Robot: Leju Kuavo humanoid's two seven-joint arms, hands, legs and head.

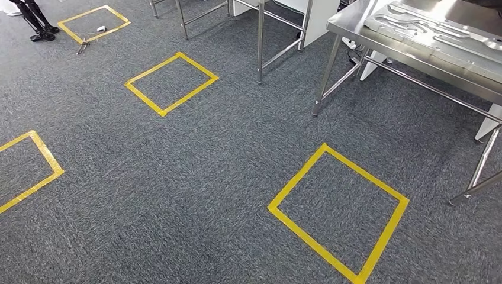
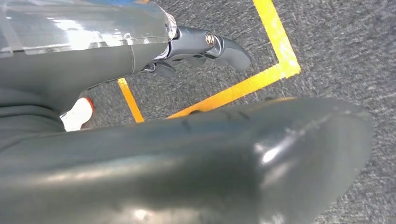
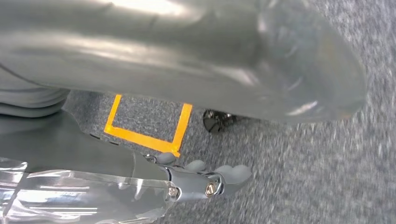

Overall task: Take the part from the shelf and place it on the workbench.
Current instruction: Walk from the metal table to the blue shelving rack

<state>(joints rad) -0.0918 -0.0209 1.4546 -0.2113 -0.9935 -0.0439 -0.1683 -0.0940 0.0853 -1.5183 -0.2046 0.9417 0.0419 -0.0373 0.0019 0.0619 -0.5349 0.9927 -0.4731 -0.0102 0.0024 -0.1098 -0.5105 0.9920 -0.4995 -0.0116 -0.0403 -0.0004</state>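
A steel workbench [image 1: 349, 25] stands at the far right in the head view. On it lies a grey pressed-metal part [image 1: 438, 32] with raised ribs. Both arms hang low over the carpet. My left hand [image 2: 187, 149] has its thick thumb apart from its fingers [image 2: 224, 49], with nothing between them. My right hand [image 3: 187, 51] lies the same way, its fingers [image 3: 219, 179] stretched out and holding nothing. Shiny clear covering shows at the back of each hand.
Grey carpet carries several yellow tape squares, one close ahead [image 1: 337, 213] and one further off [image 1: 171, 83]. Steel table legs [image 1: 260, 41] stand at the back. Black stand feet [image 1: 38, 26] are at the far left. The workbench legs [image 1: 479, 171] reach the floor at right.
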